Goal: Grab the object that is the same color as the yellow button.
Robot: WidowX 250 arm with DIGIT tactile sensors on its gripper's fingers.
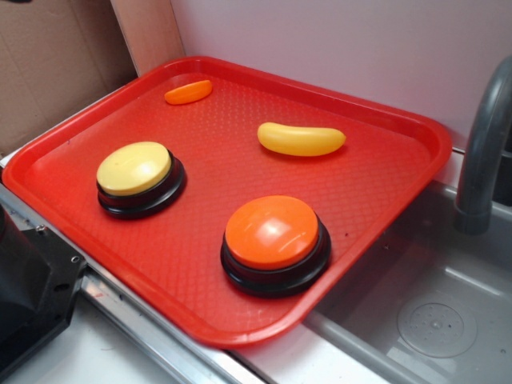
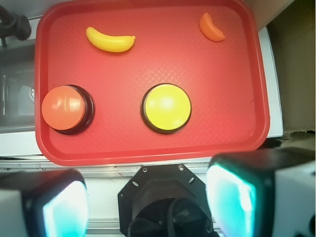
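**Yellow piece lay untouched at the far side of the tray**

The yellow object point(image 1: 302, 139) lay flat on the red tray point(image 1: 376, 208), toward its far edge, with bare tray all around it. It looked smooth and glossy, a stiff plastic curve with tapered ends, probably light and apt to slip; I judged the thick middle the safest place to pinch, across its narrow width. The yellow button point(image 1: 134, 169) stood nearer, well apart from it, and the orange button point(image 1: 272, 233) sat close to the front rim. A small orange oblong point(image 1: 189, 92) rested in the far corner. A grey faucet point(image 1: 484, 152) rose over the sink beside the tray. The gripper point(image 2: 148, 197) hung back off the tray's near edge, its fingers point(image 2: 232, 195) spread wide and holding nothing.
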